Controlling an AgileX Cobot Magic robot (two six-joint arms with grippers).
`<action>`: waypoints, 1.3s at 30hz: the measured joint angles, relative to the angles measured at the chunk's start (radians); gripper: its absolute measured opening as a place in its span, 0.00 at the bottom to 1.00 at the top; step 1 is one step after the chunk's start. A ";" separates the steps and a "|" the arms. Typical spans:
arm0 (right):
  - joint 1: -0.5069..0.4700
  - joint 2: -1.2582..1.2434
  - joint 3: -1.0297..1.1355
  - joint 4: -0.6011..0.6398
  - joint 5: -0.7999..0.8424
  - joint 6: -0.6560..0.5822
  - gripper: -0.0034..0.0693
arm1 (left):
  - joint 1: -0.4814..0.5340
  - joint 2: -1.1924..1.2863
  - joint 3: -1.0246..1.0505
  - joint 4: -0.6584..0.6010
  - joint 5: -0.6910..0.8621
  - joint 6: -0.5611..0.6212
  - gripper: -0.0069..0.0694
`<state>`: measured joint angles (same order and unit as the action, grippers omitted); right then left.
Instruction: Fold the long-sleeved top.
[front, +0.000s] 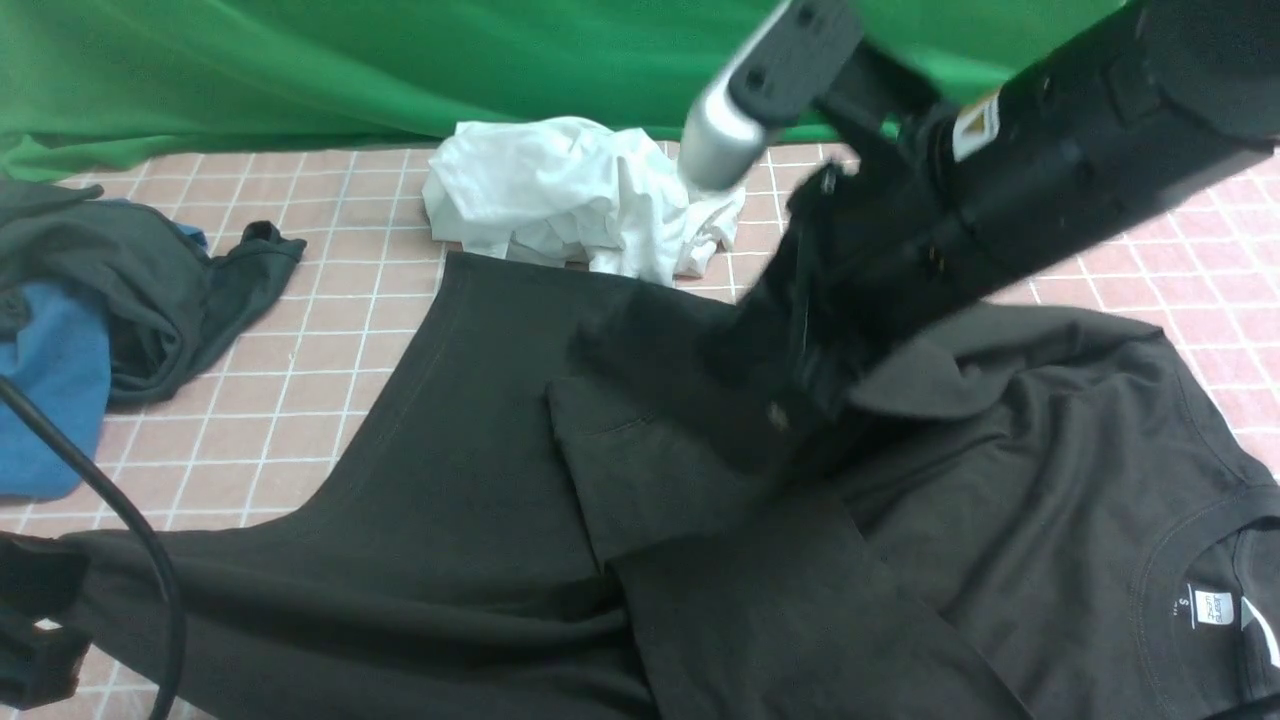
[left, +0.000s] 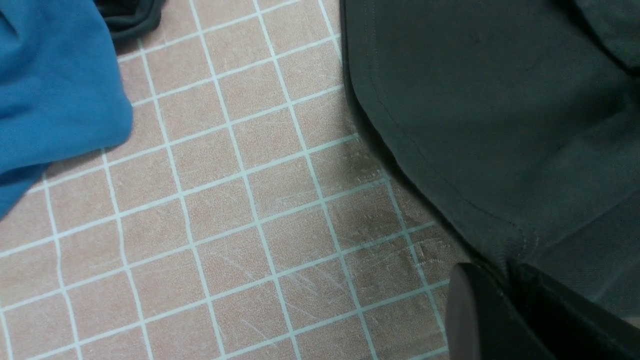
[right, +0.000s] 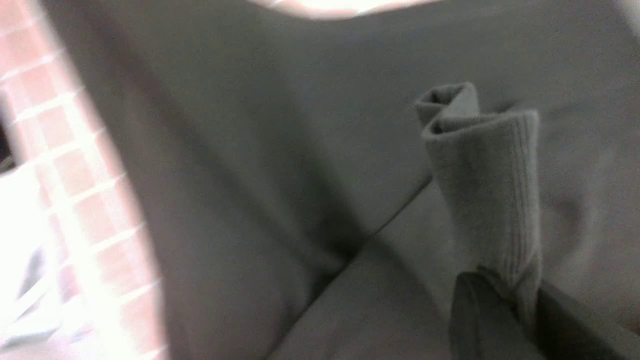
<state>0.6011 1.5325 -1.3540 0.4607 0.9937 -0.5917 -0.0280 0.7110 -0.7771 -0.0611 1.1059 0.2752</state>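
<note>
The long-sleeved top (front: 480, 480) lies spread dark and flat across the pink tiled table, its collar and label at the lower right. My right gripper (front: 700, 390) hovers low over the middle of the garment. In the right wrist view this gripper (right: 520, 300) is shut on a ribbed sleeve cuff (right: 480, 165), which stands up from between the fingers. At the lower left edge of the front view sits my left gripper (front: 45, 610). Its wrist view shows the left gripper (left: 507, 272) shut on the stitched edge of the top (left: 475, 100).
A crumpled white garment (front: 570, 190) lies at the back by the green backdrop (front: 300, 60). At the left lie a blue shirt (front: 50, 390) and a smaller dark greenish-grey garment (front: 150, 270). A black cable (front: 120, 510) curves across the lower left.
</note>
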 joint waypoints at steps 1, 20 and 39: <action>0.006 0.000 0.000 0.003 0.025 0.015 0.23 | 0.000 0.000 0.000 0.000 0.000 0.000 0.14; 0.220 0.062 0.102 -0.143 0.059 0.461 0.70 | 0.000 0.000 0.000 -0.002 0.000 0.003 0.14; 0.402 0.366 0.174 -0.353 -0.328 0.649 0.79 | 0.000 0.000 0.000 -0.004 0.000 0.003 0.14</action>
<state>1.0032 1.8980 -1.1802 0.1076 0.6660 0.0568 -0.0280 0.7110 -0.7771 -0.0652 1.1059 0.2782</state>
